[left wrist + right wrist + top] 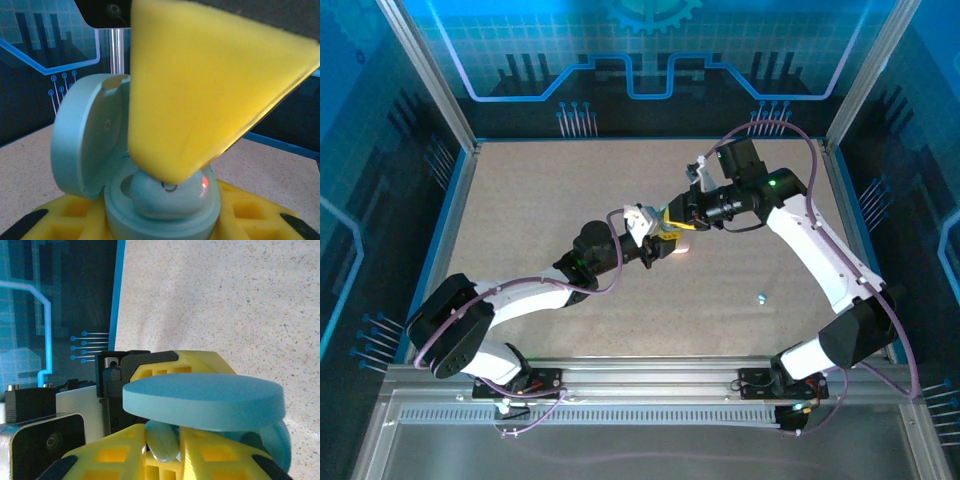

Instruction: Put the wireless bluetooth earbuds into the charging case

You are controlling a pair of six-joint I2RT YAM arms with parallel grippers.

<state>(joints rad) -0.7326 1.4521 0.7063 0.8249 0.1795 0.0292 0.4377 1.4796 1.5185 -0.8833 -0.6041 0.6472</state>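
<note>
Speckled beige table [540, 200] runs between aluminium posts, with blue walls [650, 50] printed in circuit lines all round. From above, both arms reach in and meet near the table's middle, the left gripper [658, 246] and right gripper [678, 222] nose to nose. At that height, what lies between them is a small yellow and pale blur with a pinkish glow under it. A loose bud [761, 297] lies on the table well to the right, near the right arm's forearm.

The left wrist view is closer. The pale blue case [160, 222] stands clamped between the left gripper's yellow fingers [65, 217], its lid [85, 145] swung open to the left. An earbud [160, 197] of the same pale blue sits in the case's well, and a red light [204, 184] glows beside it. One big yellow finger [210, 95] of the right gripper comes down on the earbud and hides most of the background.

The right wrist view looks along the lid, now a flat blue disc edge-on. Under it the right gripper's two fingers are pinched on the earbud, and the lid blocks sight of the well. Behind it are the left gripper's black and yellow body and the table.
</note>
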